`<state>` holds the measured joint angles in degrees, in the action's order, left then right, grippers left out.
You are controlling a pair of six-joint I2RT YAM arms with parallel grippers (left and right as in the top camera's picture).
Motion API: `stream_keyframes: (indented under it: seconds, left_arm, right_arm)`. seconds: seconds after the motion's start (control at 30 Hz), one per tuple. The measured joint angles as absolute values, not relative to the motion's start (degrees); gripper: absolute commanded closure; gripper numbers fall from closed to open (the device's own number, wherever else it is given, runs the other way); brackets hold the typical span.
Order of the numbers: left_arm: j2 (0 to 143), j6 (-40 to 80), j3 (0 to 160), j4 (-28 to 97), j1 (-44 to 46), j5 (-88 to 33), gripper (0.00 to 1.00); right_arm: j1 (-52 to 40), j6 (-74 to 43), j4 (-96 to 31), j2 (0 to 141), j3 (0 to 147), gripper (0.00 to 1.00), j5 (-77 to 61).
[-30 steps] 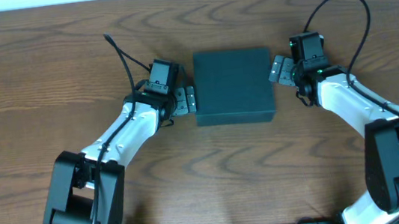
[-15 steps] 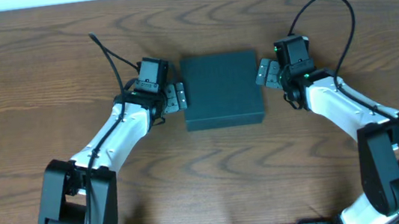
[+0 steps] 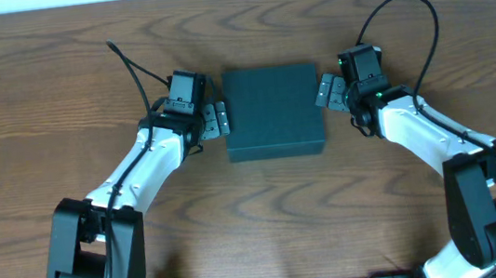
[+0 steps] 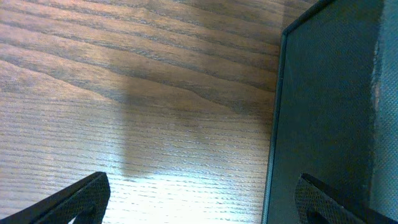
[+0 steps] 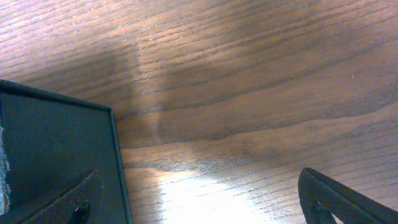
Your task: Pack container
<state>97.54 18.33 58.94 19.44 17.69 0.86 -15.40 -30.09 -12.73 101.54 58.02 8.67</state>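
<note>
Overhead: the dark teal container [image 3: 273,111] sits lid shut on the wooden counter [image 3: 256,213], just toward 12 o'clock from centre. The left fingers [image 3: 213,121] are at its 9 o'clock side and the right fingers [image 3: 325,91] at its 3 o'clock side, both pairs spread wide and grasping nothing.

Left wrist: fingers [image 4: 81,202] released, and the container [image 4: 323,93] fills the 3 o'clock side, with bare wood grain across the rest.

Right wrist: fingers [image 5: 348,199] released too, and a corner of the container [image 5: 56,143] sits at 8 o'clock.
</note>
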Motion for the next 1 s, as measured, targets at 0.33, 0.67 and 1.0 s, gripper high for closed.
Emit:
stream_keyframes:
  seconds: [0.33,0.67,1.0]
  left_arm:
    - [88.8,13.9,58.9,19.6,17.7,2.4,0.04]
    - [72.8,10.7,58.9,34.2,17.8,3.9,0.04]
    - [53.4,8.7,58.4,46.3,17.9,4.5,0.04]
  right_arm:
    - [-16.8,-28.9,-18.7,95.0,57.8,0.01,11.5]
    - [-17.4,-24.9,-31.6,69.5,57.8,0.01,13.6]
    - [-26.6,-18.1,-44.1,46.6,57.8,0.01,15.8]
